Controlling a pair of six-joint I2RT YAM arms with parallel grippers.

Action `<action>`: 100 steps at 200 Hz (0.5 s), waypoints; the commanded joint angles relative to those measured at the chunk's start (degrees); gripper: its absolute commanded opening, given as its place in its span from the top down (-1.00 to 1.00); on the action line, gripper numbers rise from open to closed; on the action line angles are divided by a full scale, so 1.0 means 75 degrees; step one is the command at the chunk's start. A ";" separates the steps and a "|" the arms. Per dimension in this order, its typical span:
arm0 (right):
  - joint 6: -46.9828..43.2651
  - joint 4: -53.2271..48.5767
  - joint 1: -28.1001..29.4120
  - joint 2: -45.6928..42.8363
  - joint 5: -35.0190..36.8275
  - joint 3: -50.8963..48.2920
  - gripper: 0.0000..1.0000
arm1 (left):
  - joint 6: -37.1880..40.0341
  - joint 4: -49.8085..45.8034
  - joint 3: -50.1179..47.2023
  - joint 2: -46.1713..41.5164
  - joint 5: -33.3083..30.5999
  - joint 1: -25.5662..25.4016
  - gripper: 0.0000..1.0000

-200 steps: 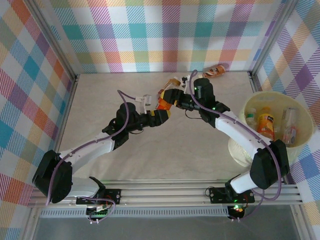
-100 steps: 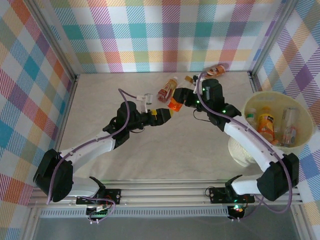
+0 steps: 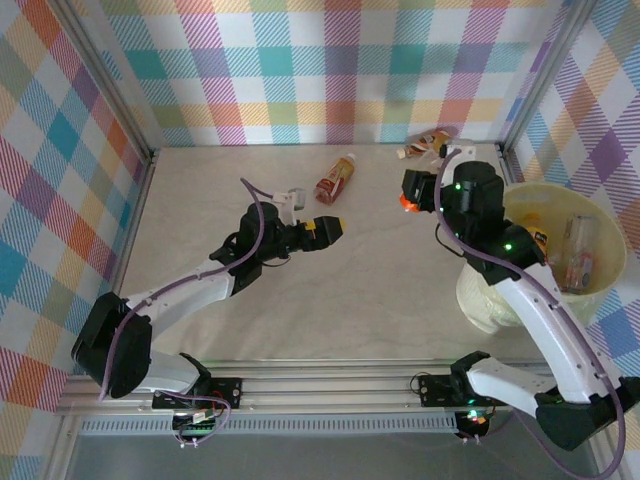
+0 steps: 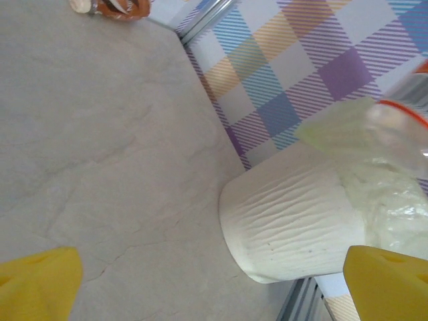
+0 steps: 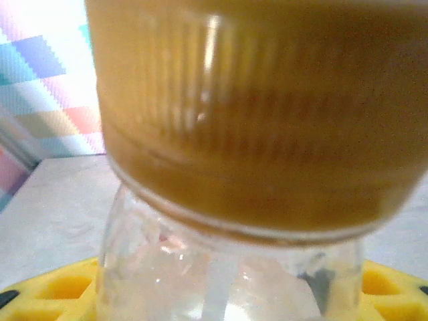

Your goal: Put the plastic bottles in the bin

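Pastel plaid covers the walls (image 3: 330, 70): teal, orange, purple, pink, yellow on white. The table (image 3: 330, 300) is pale beige, faintly marbled. At right, the bin (image 3: 478, 300) is cream. The upper-centre bottle (image 3: 335, 178) is reddish brown; the amber-capped bottle (image 5: 247, 134), seen close up, has a clear body. Cables (image 3: 261, 212) are purple.

Bin (image 3: 478, 300): you see a wide, round, cream tub standing upright at the table's right edge, its outer wall finely ribbed. Inside it stand an orange bottle (image 3: 534, 243) and a clear bottle (image 3: 578, 248). Red-labelled bottle (image 3: 335, 178): lies on its side at the table's back centre. Brown bottle (image 3: 428, 145): lies on its side by the back wall. Amber-capped bottle (image 3: 406, 203): held just left of the bin's rim, amber cap above a clear section.
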 commanded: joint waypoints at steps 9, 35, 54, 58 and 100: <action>-0.1099 -0.1367 -0.0316 -0.0085 0.1642 0.0984 0.26 | 0.0041 -0.0114 0.0332 0.0181 -0.0194 -0.0046 -1.00; -0.1466 -0.2064 -0.0983 -0.0026 0.2037 0.1404 0.30 | -0.0035 -0.0108 0.0481 0.0410 -0.0153 -0.0043 -1.00; -0.1670 -0.2170 -0.1418 -0.0174 0.2148 0.1466 0.32 | -0.0115 -0.0102 0.0580 0.0566 -0.0091 -0.0048 -1.00; -0.1709 -0.2194 -0.1502 -0.0205 0.2163 0.1479 0.32 | -0.0129 -0.0096 0.0598 0.0587 -0.0096 -0.0048 -1.00; -0.2034 -0.3235 -0.2552 -0.0235 0.2454 0.2136 0.38 | -0.0258 -0.0211 0.0697 0.0682 -0.0078 -0.0048 -1.00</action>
